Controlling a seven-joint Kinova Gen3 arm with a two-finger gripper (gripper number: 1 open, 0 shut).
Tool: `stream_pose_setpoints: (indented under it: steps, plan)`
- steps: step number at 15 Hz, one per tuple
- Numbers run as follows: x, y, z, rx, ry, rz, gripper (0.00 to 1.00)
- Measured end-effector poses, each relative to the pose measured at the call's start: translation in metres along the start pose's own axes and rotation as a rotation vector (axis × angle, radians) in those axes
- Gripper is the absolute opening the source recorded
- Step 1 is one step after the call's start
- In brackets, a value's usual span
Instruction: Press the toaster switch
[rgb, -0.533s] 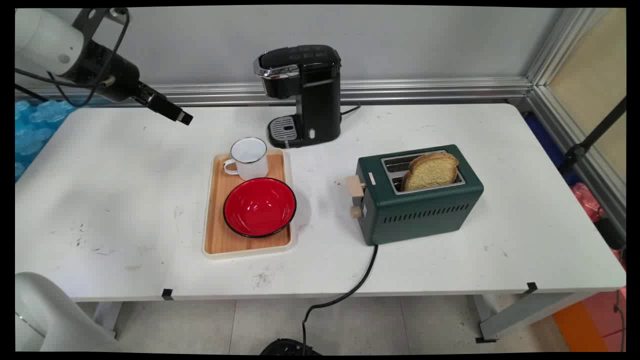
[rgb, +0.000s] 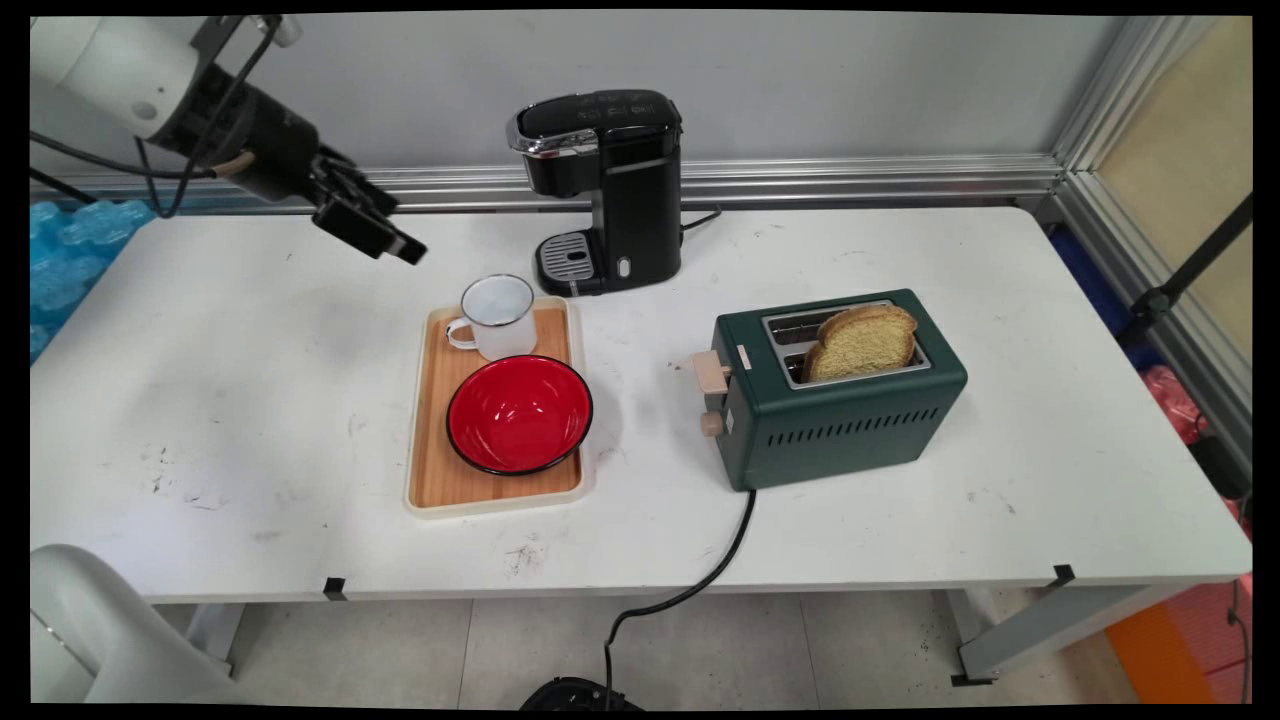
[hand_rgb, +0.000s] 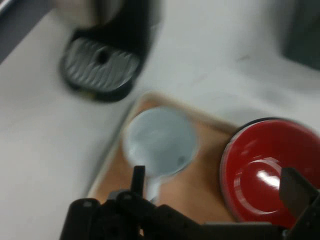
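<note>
Above the table's far left part, the black two-finger gripper (rgb: 385, 238) hangs in the air, tilted down toward the right, touching nothing. Its fingers stand apart: in the hand view one fingertip (hand_rgb: 138, 176) rises at lower centre and the other shows at the right edge, with a wide gap between them and nothing in it. Nearest to the gripper is the white enamel mug (rgb: 497, 316), which lies below and to the right of it in the main view; in the hand view the mug sits just beyond the left fingertip. The mug stands upright on the far end of a wooden tray (rgb: 432, 440), its handle turned to the left. Beside the mug, on the tray's near half, sits a red bowl (rgb: 519, 413) with a dark rim. Behind the tray stands a black coffee machine (rgb: 612, 180), its drip grate facing the mug. Well to the right, a green toaster (rgb: 840, 400) rests on the white table (rgb: 240, 400), with a slice of bread (rgb: 862, 340) standing up out of its slot and a black cord running off the near edge.
</note>
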Motion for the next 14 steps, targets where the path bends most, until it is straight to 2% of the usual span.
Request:
stream_pose_setpoints:
  steps: [6,14]
  plan:
    - [0.041,0.04,0.009,-0.137,0.036,0.164,1.0]
    - [0.086,0.085,0.037,-0.217,0.026,0.279,1.0]
